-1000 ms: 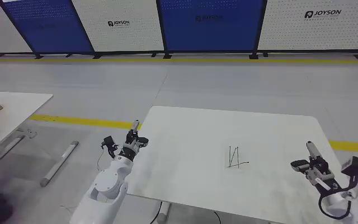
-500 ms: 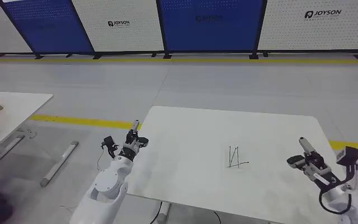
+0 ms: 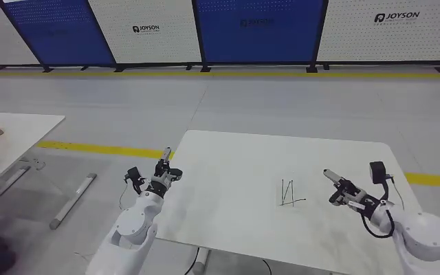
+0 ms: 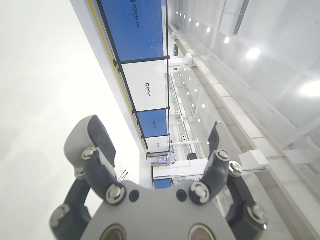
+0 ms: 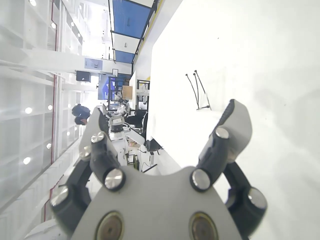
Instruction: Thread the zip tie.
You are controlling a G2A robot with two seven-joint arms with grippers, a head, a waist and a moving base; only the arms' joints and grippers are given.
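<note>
Zip ties [image 3: 291, 194]: several thin black strips lay loose in a small cluster on the white table [image 3: 234, 172], somewhat right of its middle. Two ran roughly parallel and a third crossed their near ends. Nothing touched them.

Right gripper [image 3: 333, 181]: positioned over the table near the cluster, on its right side, pointed towards it but apart from it. Its fingers were spread wide and held nothing.

Left gripper [image 3: 167, 161]: positioned at the table's left edge, well apart from the ties. Its fingers were likewise spread and empty.
</note>
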